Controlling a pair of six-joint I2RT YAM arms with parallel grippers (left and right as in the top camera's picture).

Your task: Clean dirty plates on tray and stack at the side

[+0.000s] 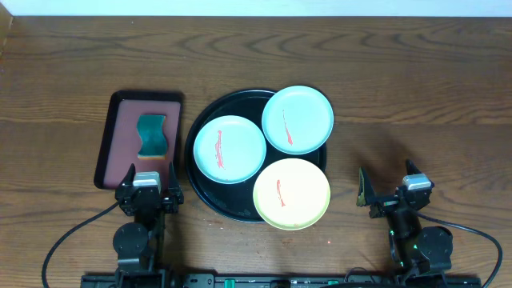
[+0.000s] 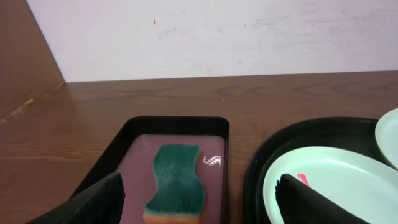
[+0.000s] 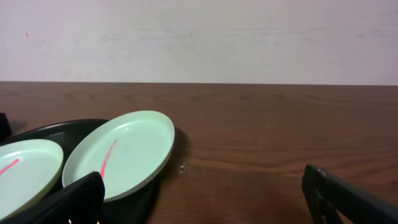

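The round black tray (image 1: 194, 192) holds three plates, each with a red streak. One blue-green plate (image 1: 230, 149) is at the left, another blue-green plate (image 1: 298, 118) is at the upper right and overlaps the rim, and a pale yellow plate (image 1: 292, 193) is at the front. My left gripper (image 1: 148, 180) is open and empty in front of the dark red tray. My right gripper (image 1: 392, 188) is open and empty, to the right of the yellow plate. The right wrist view shows the upper-right plate (image 3: 124, 155) ahead and to the left of the open fingers (image 3: 202, 193).
A small rectangular dark red tray (image 1: 120, 136) left of the black tray holds a green sponge (image 1: 152, 134). The sponge (image 2: 177, 180) lies straight ahead between the left fingers (image 2: 199, 199). Bare wooden table (image 3: 280, 143) lies right of the black tray.
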